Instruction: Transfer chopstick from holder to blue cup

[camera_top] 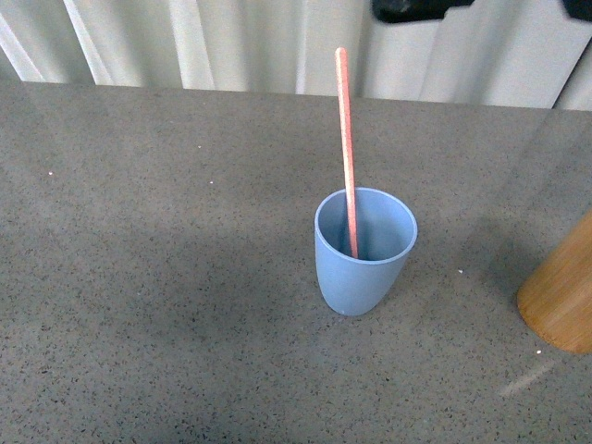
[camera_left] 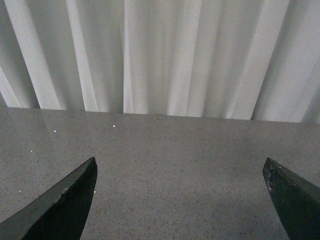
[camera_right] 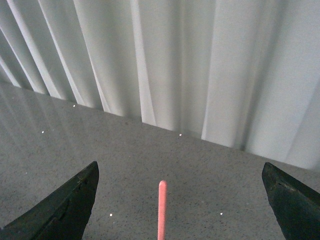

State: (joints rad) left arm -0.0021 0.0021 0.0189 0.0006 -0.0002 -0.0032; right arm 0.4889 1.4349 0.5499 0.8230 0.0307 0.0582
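Observation:
A salmon-pink chopstick (camera_top: 346, 139) stands in the pale blue cup (camera_top: 363, 252) at the table's middle, leaning on its far rim. The light-brown wooden holder (camera_top: 562, 298) is at the right edge, partly cut off. In the right wrist view my right gripper (camera_right: 180, 172) is open, and the chopstick's top end (camera_right: 161, 210) rises between its two dark fingers, touching neither. In the left wrist view my left gripper (camera_left: 180, 167) is open and empty over bare table. A dark part of an arm (camera_top: 416, 9) shows at the top of the front view.
The grey speckled table (camera_top: 166, 277) runs back to a white pleated curtain (camera_top: 213, 42). The holder stands about a cup's width to the right of the cup.

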